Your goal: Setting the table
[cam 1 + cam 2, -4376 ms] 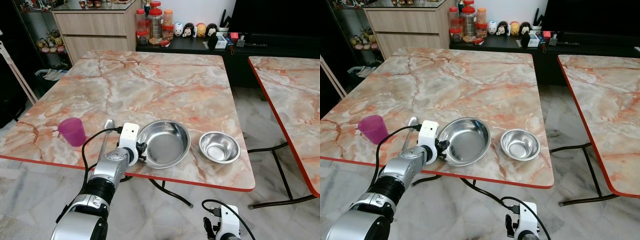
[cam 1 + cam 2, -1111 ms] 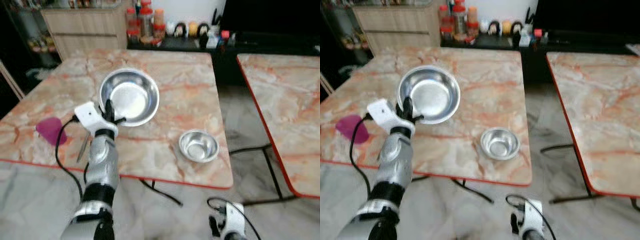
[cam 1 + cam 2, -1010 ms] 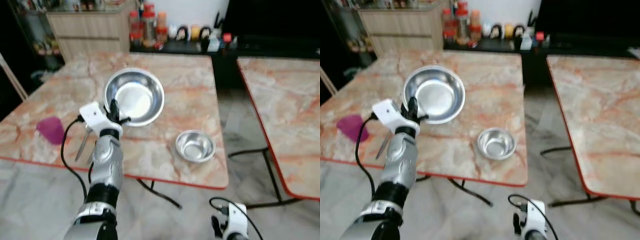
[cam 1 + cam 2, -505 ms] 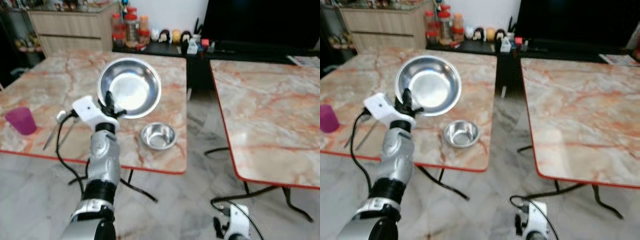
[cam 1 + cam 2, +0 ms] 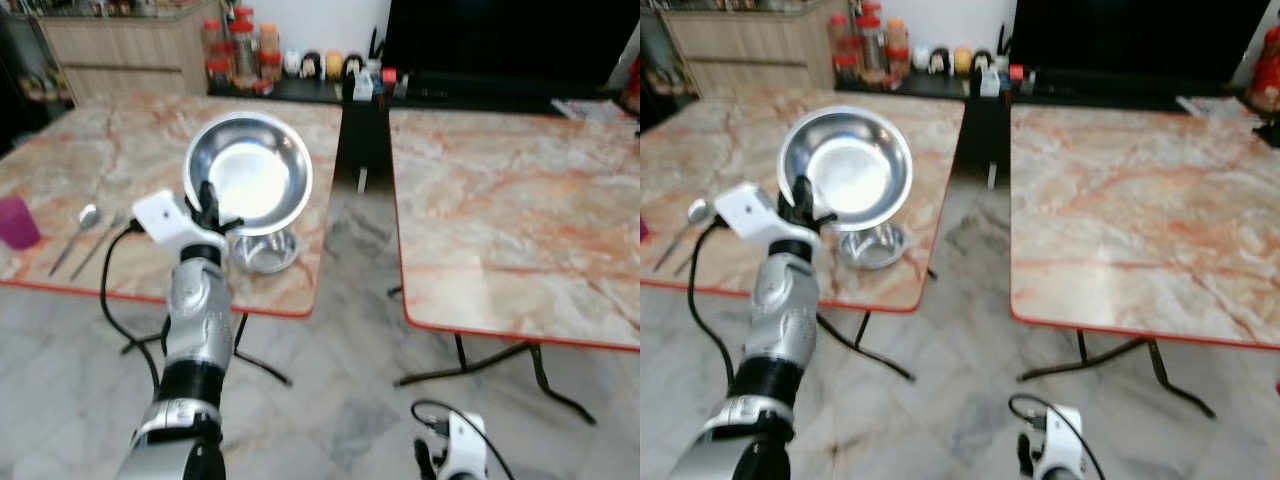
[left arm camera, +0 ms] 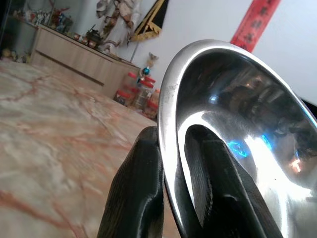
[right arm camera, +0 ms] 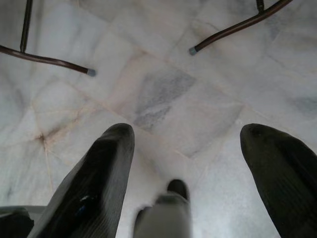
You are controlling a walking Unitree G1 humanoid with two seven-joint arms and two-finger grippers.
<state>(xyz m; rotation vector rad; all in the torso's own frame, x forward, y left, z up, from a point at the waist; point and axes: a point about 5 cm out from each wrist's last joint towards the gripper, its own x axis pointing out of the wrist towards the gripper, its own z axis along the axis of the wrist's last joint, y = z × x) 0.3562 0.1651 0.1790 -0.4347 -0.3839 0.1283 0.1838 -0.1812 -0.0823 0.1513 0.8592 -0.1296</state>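
From my head cameras, my left gripper is raised in front of me, pinching the near rim of the large steel bowl, which is tilted up and held in the air above the edge of the left marble table. The small steel bowl sits on that table just below it, with a spoon and a purple cup further left. A second marble table stands to the right.

Through my left wrist camera, my two fingers are clamped tight, one on each side of the large steel bowl's rim.

Through my right wrist camera, my right gripper hangs over the tiled floor, fingers spread wide, holding nothing.
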